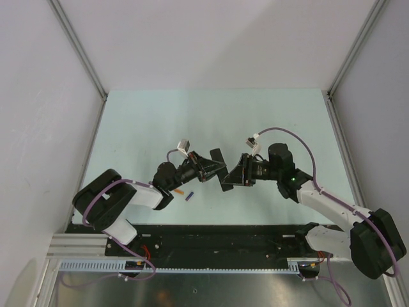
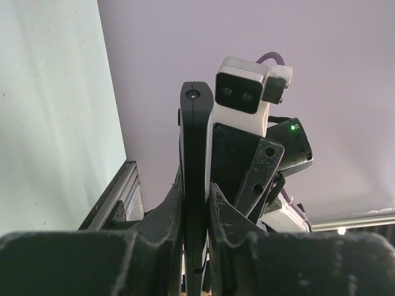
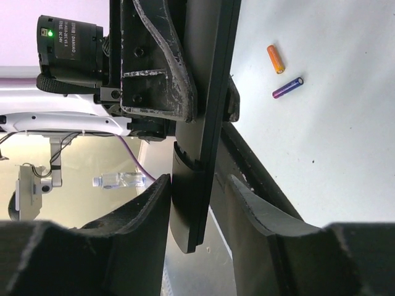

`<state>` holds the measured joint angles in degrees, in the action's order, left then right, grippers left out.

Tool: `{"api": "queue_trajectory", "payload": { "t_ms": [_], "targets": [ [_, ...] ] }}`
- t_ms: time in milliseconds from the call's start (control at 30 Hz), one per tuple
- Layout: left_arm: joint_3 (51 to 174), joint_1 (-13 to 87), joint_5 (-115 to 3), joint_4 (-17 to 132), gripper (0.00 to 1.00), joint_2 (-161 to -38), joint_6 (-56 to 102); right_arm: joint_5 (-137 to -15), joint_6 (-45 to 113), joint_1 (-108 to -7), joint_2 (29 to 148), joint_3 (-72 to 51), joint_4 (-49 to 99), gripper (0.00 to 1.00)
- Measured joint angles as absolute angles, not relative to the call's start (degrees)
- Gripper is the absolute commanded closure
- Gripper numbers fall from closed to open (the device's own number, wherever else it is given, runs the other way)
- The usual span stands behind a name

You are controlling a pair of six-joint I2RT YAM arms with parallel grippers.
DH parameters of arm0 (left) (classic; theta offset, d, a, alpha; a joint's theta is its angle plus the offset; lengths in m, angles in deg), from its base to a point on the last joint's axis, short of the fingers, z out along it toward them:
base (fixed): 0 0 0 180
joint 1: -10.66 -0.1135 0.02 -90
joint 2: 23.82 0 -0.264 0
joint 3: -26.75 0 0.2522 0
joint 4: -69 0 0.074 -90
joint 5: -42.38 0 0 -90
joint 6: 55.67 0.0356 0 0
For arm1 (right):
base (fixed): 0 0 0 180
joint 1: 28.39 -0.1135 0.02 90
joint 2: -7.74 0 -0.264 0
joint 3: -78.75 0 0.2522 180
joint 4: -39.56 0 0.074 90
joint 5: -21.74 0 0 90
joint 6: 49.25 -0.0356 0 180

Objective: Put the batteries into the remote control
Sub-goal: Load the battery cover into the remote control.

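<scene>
The remote control (image 2: 196, 142) is a slim black bar standing on edge, and my left gripper (image 2: 196, 206) is shut on it. From above, the remote control (image 1: 218, 158) hangs over the table between both arms. Its free end (image 3: 196, 203) reaches between the jaws of my right gripper (image 3: 199, 200). That gripper is open: one finger (image 3: 157, 203) lies against the remote and the other stands a little off it. Two batteries lie on the table, one orange (image 3: 276, 58) and one purple-blue (image 3: 287, 87). From above, the orange battery (image 1: 181, 191) and the purple-blue battery (image 1: 190, 196) lie below my left gripper (image 1: 209, 170).
A black base strip (image 1: 211, 240) runs along the near edge of the pale green table (image 1: 211, 121). Metal frame posts (image 1: 80, 48) rise at the back corners. The right arm's wrist camera (image 2: 242, 92) sits close behind the remote.
</scene>
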<state>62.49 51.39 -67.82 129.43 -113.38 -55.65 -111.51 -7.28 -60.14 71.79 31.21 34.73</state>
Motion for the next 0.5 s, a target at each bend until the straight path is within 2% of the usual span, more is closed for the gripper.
{"api": "queue_trajectory", "payload": {
  "t_ms": [333, 500],
  "targets": [
    [62.5, 51.4, -67.8, 128.4, 1.00, -112.5, -55.5, -112.4, -9.3, -60.1, 72.0, 31.7, 36.8, 0.82],
    [62.5, 51.6, -68.0, 128.1, 1.00, -111.9, -55.1, -112.7, -9.8, -60.1, 72.0, 31.7, 37.3, 0.88]
  ]
}}
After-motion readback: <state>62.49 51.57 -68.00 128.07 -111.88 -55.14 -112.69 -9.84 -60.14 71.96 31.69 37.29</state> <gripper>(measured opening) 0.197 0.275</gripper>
